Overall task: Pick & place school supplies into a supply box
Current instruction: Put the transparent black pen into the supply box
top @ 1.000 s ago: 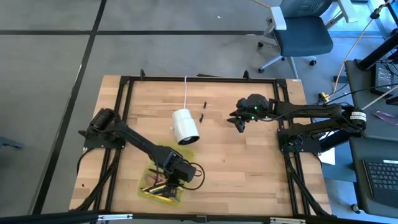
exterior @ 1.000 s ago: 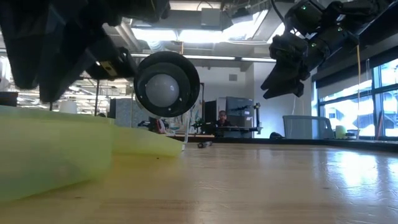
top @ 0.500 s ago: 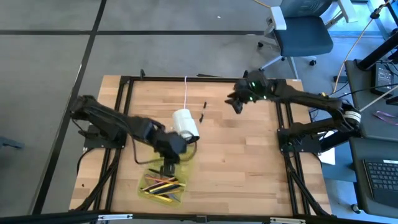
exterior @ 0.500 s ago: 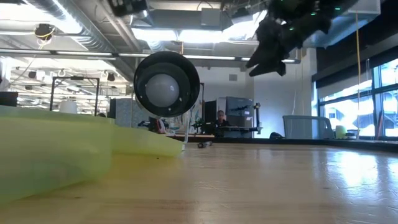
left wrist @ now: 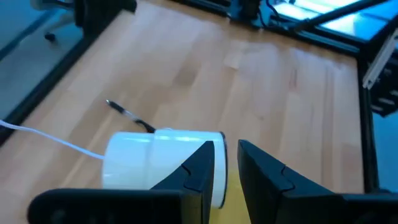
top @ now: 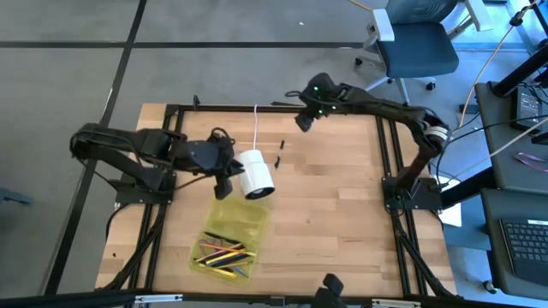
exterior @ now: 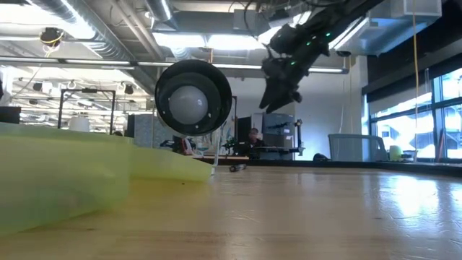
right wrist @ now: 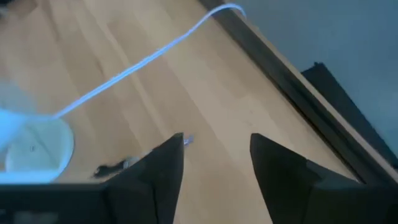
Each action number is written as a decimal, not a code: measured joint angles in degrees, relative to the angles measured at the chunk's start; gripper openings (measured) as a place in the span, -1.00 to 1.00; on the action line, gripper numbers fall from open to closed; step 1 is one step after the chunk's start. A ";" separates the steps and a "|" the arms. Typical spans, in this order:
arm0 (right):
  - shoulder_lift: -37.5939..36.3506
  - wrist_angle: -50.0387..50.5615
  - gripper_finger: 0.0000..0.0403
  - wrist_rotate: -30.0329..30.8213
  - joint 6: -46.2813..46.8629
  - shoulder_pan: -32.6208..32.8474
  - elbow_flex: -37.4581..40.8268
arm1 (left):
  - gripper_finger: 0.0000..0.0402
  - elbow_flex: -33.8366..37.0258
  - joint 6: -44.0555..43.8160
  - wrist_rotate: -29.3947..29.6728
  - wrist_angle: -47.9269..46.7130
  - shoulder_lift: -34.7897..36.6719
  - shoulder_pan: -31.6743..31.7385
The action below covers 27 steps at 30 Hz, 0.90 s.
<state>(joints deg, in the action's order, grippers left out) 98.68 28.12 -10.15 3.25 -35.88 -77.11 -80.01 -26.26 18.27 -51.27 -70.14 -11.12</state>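
The supply box [top: 229, 239] lies open near the table's front left, with several pens and pencils [top: 221, 254] lying in its tray. A thin black pen [top: 280, 152] lies flat on the wood at the far middle, beside a white cylinder [top: 254, 174] on a cord. My left gripper [top: 224, 167] hangs in the air just left of the cylinder; its fingers [left wrist: 208, 163] stand a narrow gap apart with nothing between them. My right gripper [top: 304, 120] hovers high near the far edge, beyond the black pen [right wrist: 115, 167], open and empty.
The cylinder's white cord [top: 257, 124] runs to the far edge. A black metal frame [top: 274, 107] borders the table. Bare wood stretches over the right half [top: 342, 214]. An office chair [top: 415, 43] and a desk stand beyond the table.
My left gripper has risen from the supply box and gone toward the far edge, stopping beside the white cylinder; the box with its pens now shows uncovered. My right gripper has swung up and toward the far left, past the black pen.
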 joint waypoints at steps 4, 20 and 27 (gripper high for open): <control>3.46 -0.48 -0.07 0.08 6.40 0.54 -1.26 | -0.70 0.00 0.05 0.17 0.00 0.34 1.28; 12.91 -2.60 -0.07 0.09 19.33 8.39 -1.26 | -0.70 0.00 2.45 -2.85 -0.26 -0.79 3.83; 15.09 -4.46 -0.07 2.97 23.74 9.60 -1.26 | -0.71 0.00 2.43 -2.93 -0.22 -0.77 3.81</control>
<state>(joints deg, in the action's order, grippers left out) 113.77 23.66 -7.18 26.99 -26.28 -78.37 -80.01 -23.84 15.33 -51.49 -70.91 -7.31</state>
